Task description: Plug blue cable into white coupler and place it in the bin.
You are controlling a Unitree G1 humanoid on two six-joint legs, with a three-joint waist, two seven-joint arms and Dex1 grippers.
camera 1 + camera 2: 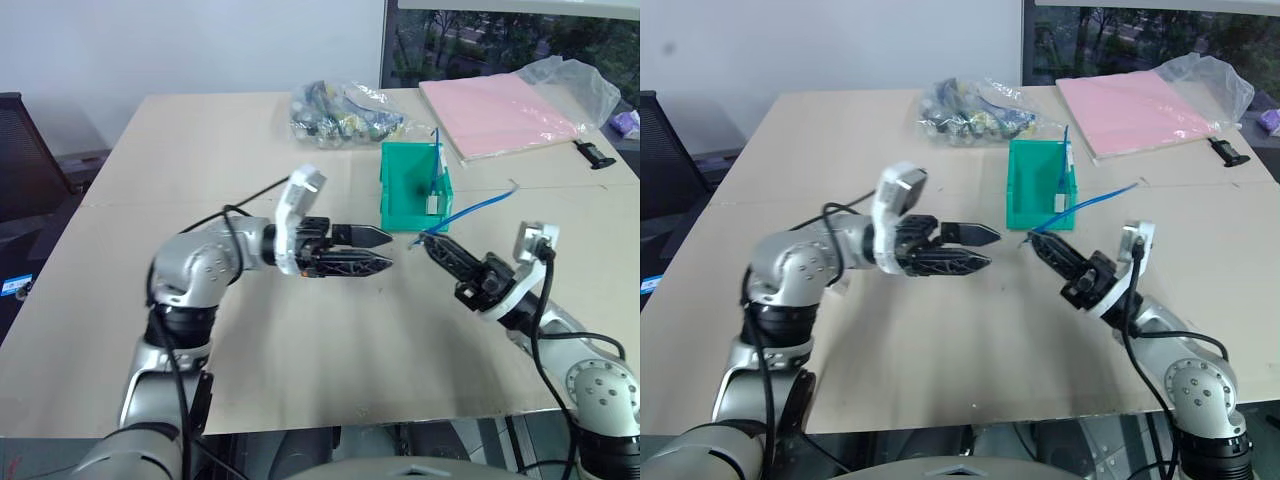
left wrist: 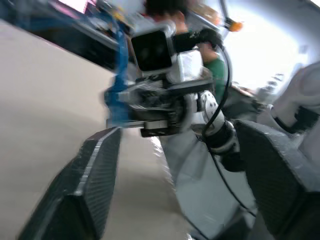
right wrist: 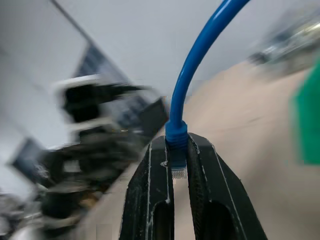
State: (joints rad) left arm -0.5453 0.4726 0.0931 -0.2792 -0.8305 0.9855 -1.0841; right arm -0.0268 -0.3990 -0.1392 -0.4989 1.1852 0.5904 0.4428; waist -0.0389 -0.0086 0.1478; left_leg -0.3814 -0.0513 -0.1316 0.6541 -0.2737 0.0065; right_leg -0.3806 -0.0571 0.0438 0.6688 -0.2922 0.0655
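The right gripper (image 1: 428, 242) pinches the blue cable (image 1: 470, 211) by its plug, just before the bin (image 1: 400, 190); the cable arcs past it. The left gripper (image 1: 385, 250) gapes empty nearby

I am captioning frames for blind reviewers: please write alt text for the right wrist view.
The right tool is shut on the blue cable just behind its clear plug, and the cable curves up and away. Behind it are the blurred left tool and a tan tabletop.

The bin (image 1: 400, 190) stands mid-desk (image 1: 300, 350), the bag of parts (image 1: 340, 110) behind it, the flat pad (image 1: 500, 112) behind to its right.
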